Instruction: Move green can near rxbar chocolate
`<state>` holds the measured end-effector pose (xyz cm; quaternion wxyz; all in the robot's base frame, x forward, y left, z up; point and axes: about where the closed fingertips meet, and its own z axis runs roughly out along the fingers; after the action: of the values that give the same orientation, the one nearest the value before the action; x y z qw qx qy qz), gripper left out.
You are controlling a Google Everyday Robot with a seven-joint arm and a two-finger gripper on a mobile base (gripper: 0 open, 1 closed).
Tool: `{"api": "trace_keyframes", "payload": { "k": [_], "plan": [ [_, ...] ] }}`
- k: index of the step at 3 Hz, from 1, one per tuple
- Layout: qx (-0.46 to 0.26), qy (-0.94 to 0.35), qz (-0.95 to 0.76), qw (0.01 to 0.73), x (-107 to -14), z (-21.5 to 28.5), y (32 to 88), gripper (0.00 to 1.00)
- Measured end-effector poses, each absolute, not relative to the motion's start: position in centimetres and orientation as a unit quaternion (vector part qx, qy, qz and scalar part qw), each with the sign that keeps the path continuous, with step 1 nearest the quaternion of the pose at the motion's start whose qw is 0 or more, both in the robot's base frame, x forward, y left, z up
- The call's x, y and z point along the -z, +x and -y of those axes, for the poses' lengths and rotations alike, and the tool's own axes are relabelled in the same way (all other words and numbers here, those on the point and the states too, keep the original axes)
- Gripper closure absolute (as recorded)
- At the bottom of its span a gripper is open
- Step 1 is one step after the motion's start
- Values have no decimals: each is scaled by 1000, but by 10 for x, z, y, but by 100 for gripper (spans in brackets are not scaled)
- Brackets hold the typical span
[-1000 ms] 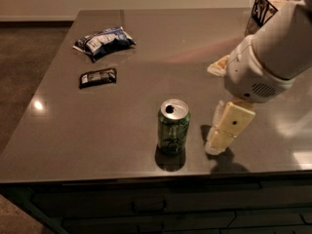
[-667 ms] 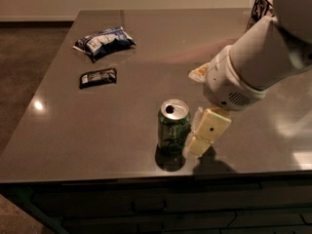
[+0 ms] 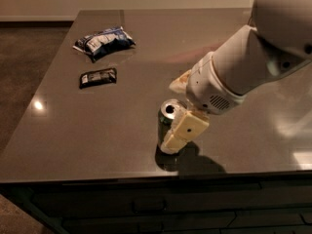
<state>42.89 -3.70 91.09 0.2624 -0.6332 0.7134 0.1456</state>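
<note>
Green can: round metal, shiny silver top, upright near the table's front edge.
Gripper: smooth cream fingers spread wide, one on each side of the can.
Rxbar chocolate: flat black wrapper, at 10 o'clock, well apart.
Table: dark, smooth, shiny.

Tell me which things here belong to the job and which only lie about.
For the job: green can, near the table's front edge; rxbar chocolate, further left; gripper, at the can.
Lying about: blue-and-white snack bag, behind the bar.
</note>
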Motion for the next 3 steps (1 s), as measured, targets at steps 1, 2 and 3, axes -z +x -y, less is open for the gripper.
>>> {"api": "trace_keyframes", "payload": {
  "k": [1, 2, 3],
  "plan": [
    [-158, -630, -713, 262, -909, 33, 431, 41],
    [-166, -631, -712, 260, -911, 29, 436, 64],
    [-168, -628, -713, 264, -923, 12, 455, 88]
  ]
}}
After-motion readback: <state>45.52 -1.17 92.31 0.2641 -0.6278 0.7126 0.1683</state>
